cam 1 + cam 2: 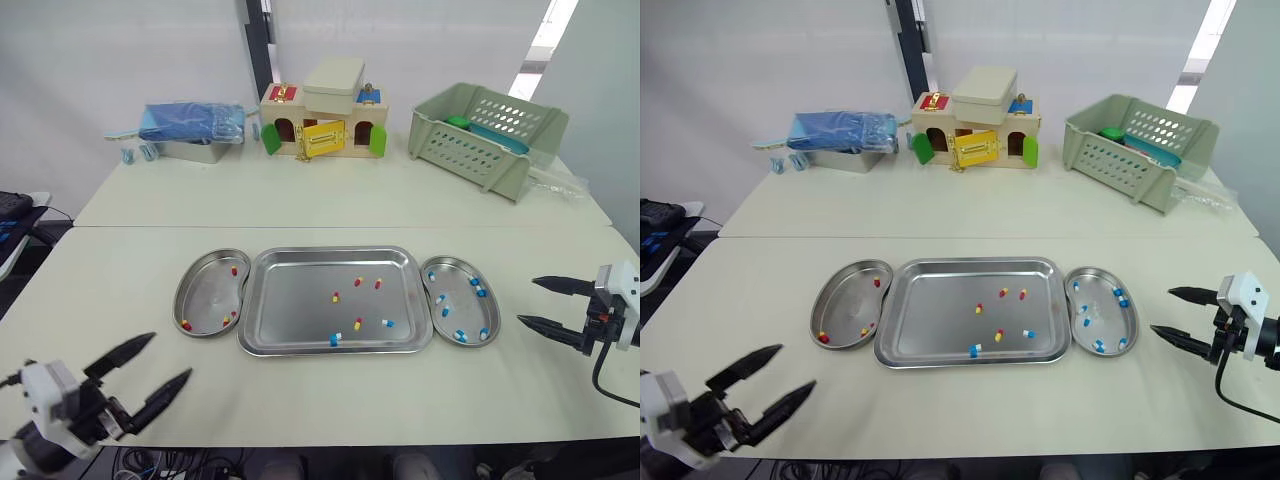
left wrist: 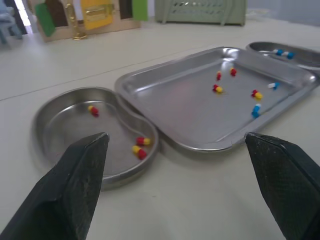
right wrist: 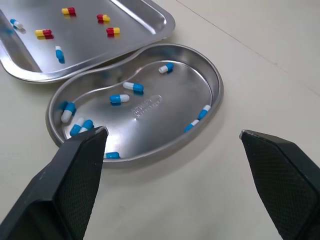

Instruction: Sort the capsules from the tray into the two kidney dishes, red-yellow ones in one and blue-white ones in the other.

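Note:
A steel tray [image 1: 300,330] lies mid-table, holding several red-yellow capsules [image 1: 336,297] and two blue-white capsules [image 1: 387,323]. Touching its left side, the left kidney dish [image 1: 205,290] holds several red-yellow capsules [image 2: 140,141]. On the tray's right, the right kidney dish [image 1: 497,322] holds several blue-white capsules [image 3: 120,98]. My left gripper [image 1: 168,357] hovers open near the table's front left, short of the left dish. My right gripper [image 1: 528,300] stands open to the right of the right dish. Both are empty.
Along the far edge stand a blue bag on a metal box [image 1: 190,125], a wooden toy house [image 1: 325,120] and a green slotted basket [image 1: 485,135]. A seam [image 1: 150,226] between two tabletops runs across behind the tray.

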Tool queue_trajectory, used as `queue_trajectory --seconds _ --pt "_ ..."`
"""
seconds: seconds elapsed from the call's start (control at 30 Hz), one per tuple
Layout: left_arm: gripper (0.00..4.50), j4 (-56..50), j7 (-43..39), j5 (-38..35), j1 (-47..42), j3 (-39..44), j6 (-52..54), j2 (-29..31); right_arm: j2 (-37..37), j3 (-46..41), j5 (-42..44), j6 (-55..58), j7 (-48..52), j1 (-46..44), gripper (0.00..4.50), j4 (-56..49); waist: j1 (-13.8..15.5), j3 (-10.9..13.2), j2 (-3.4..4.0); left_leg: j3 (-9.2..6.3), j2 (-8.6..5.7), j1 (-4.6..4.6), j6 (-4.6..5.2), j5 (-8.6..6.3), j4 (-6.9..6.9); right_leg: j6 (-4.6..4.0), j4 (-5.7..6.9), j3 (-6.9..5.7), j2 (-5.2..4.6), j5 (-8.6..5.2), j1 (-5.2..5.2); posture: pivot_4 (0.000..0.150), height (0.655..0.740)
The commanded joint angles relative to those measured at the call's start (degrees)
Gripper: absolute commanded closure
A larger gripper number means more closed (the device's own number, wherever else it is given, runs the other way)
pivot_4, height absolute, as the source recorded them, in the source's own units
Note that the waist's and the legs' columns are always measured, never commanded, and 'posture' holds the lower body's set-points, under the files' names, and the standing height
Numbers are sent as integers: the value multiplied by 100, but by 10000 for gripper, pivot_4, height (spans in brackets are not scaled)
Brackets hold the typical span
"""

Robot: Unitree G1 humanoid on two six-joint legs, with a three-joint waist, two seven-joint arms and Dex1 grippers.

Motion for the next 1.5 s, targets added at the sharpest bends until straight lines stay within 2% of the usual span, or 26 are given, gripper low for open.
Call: queue_trajectory --seconds 0.03,0.23,0.4,0.67,0.8,0.97,1.17,1.27,1.37,1.5 --pt "199 -294 -246 26 339 -308 -429 -251 -222 -214 249 262 182 175 0 -594 9 0 0 1 0 0 0 0 0 0 -1 1 0 0 1 1500 7400" --pt "199 -593 -286 169 772 -912 -1124 -787 -454 -144 418 801 318 140 0 -1154 17 -1 0 -2 -1 3 0 0 2 0 -9 -5 0 0 12 1500 7400" --pt "199 -512 -503 345 1028 -1514 -1543 -869 -661 289 418 1436 332 -185 0 -1732 0 -7 13 -4 -1 2 1 -1 -2 0 -30 -8 1 1 17 1500 7400" --pt "199 -45 -648 526 700 -1945 -2118 -673 -557 1830 213 2624 206 -1868 0 -2602 10 -10 26 -8 -1 -3 1 -1 -3 5 -47 -10 1 5 16 1500 7400" --pt "199 242 -589 664 465 -1987 -2627 -715 -62 3009 -215 3275 -43 -2949 0 -3017 12 -10 26 -10 -2 -9 1 -1 -4 6 -49 -11 1 6 11 1500 7400" --pt "199 436 -411 692 436 -2019 -3023 -744 503 3931 -658 3627 -220 -3689 0 -3113 10 -10 26 -15 -2 -16 1 -2 -5 5 -50 -15 1 6 4 1500 7400" --pt "199 452 -299 572 733 -2171 -3239 -798 1640 4996 -1518 3487 -514 -4557 0 -2278 -8 -10 26 -18 -2 -16 1 -2 -6 4 -43 -13 3 7 -5 1500 7400" --pt "0 502 -230 572 757 -2217 -3371 -818 2114 5381 -1898 3254 -560 -4810 6115 -1703 -13 -11 25 -18 -3 -14 1 -2 -6 4 -41 -12 3 7 -7 1500 7400" --pt "0 538 -193 553 750 -2270 -3444 -783 2352 5504 -2173 3085 -584 -4913 15979 -1345 4 -11 25 -19 -4 -19 1 -2 -6 4 -43 -14 2 7 -9 1500 7400" --pt "0 571 -104 557 762 -2321 -3492 -769 2597 5607 -2305 3029 -555 -4908 15979 -1197 1 -11 25 -20 -4 -19 1 -2 -6 4 -42 -14 1 7 -10 1500 7400"
